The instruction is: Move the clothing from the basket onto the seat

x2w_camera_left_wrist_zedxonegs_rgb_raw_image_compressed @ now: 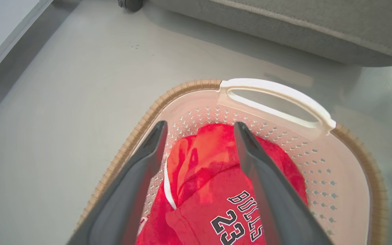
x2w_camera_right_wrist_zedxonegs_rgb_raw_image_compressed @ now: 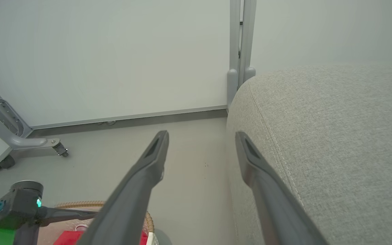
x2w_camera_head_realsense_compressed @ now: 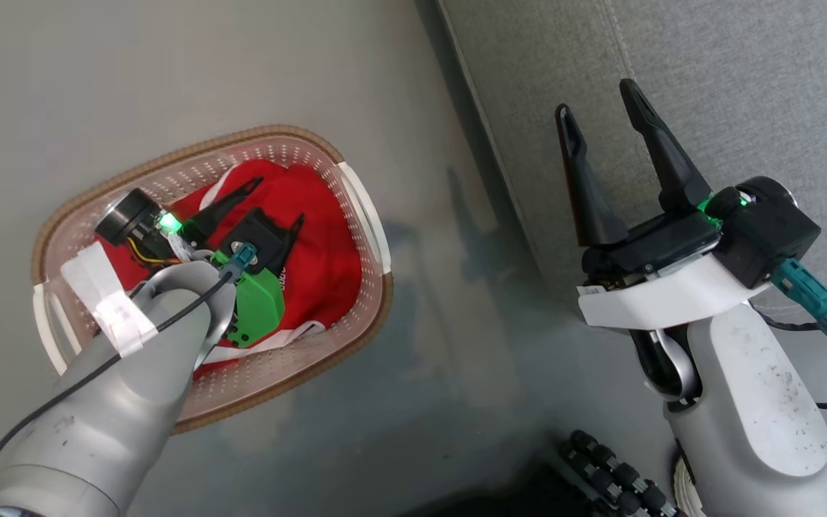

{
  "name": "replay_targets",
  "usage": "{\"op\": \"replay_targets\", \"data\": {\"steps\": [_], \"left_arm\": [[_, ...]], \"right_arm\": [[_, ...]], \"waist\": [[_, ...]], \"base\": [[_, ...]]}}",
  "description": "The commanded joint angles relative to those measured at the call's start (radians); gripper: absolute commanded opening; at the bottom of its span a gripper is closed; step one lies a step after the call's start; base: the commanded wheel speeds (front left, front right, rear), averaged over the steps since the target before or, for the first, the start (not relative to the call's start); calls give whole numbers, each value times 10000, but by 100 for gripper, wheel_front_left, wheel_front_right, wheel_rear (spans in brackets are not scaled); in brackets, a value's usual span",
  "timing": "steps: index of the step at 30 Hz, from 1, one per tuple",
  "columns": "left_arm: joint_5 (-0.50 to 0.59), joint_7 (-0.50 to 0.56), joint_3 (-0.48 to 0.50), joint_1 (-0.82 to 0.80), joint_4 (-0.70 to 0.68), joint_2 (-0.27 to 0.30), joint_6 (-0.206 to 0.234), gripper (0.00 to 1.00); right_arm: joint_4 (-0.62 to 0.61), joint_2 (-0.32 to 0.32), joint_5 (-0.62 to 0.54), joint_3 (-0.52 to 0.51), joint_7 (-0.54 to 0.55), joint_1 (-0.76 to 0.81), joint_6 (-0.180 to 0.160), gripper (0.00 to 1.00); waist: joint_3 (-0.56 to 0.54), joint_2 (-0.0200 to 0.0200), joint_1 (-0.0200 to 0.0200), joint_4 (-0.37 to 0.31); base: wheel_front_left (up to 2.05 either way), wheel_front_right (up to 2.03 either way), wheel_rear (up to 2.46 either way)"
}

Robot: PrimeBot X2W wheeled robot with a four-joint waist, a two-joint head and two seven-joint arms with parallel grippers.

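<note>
The cream perforated basket [x2w_camera_head_realsense_compressed: 291, 136] with a brown rim stands on the grey floor left of the seat [x2w_camera_head_realsense_compressed: 708, 86], a large grey fabric cushion. Red clothing [x2w_camera_head_realsense_compressed: 320, 244] with white trim lies bunched inside it. "BULLS 23" lettering shows on the clothing [x2w_camera_left_wrist_zedxonegs_rgb_raw_image_compressed: 213, 194] in the left wrist view. My left gripper [x2w_camera_head_realsense_compressed: 277, 201] is open and reaches down into the basket, its fingers straddling the top fold of the red cloth without closing on it. My right gripper [x2w_camera_head_realsense_compressed: 596, 100] is open and empty, hovering over the seat's front edge [x2w_camera_right_wrist_zedxonegs_rgb_raw_image_compressed: 335, 136].
A strip of grey floor [x2w_camera_head_realsense_compressed: 456, 287] separates the basket from the seat. A pale wall with a metal post [x2w_camera_right_wrist_zedxonegs_rgb_raw_image_compressed: 240, 51] stands behind. A frame leg on casters [x2w_camera_right_wrist_zedxonegs_rgb_raw_image_compressed: 29, 143] sits at the far left. My wheeled base [x2w_camera_head_realsense_compressed: 614, 474] is at the bottom.
</note>
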Motion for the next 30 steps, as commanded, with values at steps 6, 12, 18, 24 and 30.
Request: {"op": "replay_targets", "data": {"steps": [6, 12, 18, 24, 30], "left_arm": [[-420, 10, -1147, -919, 1116, 308, 14, 100], [-736, 65, -2124, -1661, 1966, 464, 13, 100], [-893, 406, -3170, -2317, 2606, 595, 13, 100], [-1305, 780, -3937, -2801, 2895, 683, 15, 100], [-1765, 1544, -4593, -2911, 2990, 485, 14, 100]], "right_arm": [[-241, -15, 89, 181, -49, -314, -3, 100], [-494, -15, -38, 233, -49, -382, -3, 100], [-678, -16, -148, 257, -49, -408, -3, 100], [-814, -18, -241, 294, -49, -385, -3, 100], [-911, -16, -315, 270, -49, -386, -3, 100]], "waist": [[1393, 0, -1, -428], [1991, 0, -1, -420], [2433, 0, -1, -385], [2762, 0, -1, -261], [2952, 0, -1, -133]], "base": [[0, 0, 0], [0, 0, 0], [0, 0, 0], [0, 0, 0], [0, 0, 0]]}}
